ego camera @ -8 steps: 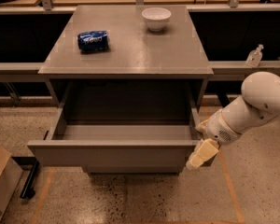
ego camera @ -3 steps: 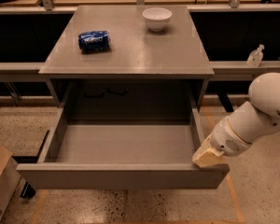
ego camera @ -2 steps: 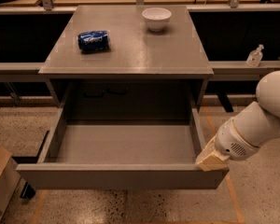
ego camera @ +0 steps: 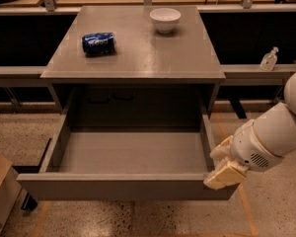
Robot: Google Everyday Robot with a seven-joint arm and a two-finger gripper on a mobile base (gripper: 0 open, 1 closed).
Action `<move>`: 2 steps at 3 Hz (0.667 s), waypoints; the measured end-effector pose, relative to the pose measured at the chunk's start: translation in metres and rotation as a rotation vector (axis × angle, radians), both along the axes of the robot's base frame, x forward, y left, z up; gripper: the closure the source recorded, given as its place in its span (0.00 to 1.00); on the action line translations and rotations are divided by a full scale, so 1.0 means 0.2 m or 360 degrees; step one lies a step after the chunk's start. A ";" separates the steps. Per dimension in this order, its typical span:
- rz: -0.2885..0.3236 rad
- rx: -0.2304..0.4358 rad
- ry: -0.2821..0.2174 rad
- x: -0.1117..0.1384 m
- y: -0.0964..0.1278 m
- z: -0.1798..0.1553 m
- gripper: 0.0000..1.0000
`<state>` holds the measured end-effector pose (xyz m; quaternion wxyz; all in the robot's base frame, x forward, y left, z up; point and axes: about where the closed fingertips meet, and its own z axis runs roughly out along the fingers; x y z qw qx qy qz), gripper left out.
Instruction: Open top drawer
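Observation:
The top drawer [ego camera: 128, 186] is a plain grey box pulled far out of the grey cabinet [ego camera: 133, 58]. Its deep grey interior shows and holds nothing. My gripper [ego camera: 224, 171] sits at the drawer's front right corner, its cream fingers against the front panel's right end. My white arm reaches in from the right edge of the view. The two lower drawer fronts are hidden under the open drawer.
A blue can [ego camera: 98, 42] lies on its side on the cabinet top, and a white bowl [ego camera: 165, 19] stands further back. A clear bottle [ego camera: 269, 59] stands on the right ledge. A cardboard box [ego camera: 0, 191] sits on the floor at left.
The drawer has come further out toward the camera since the earliest frame. My gripper moved with its front right corner, and has hardly shifted over the last second.

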<state>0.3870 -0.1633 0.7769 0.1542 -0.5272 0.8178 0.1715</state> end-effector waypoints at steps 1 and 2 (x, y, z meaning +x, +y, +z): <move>0.0006 -0.0005 0.0001 0.00 0.00 0.00 0.00; 0.0006 -0.0005 0.0001 0.00 0.00 0.00 0.00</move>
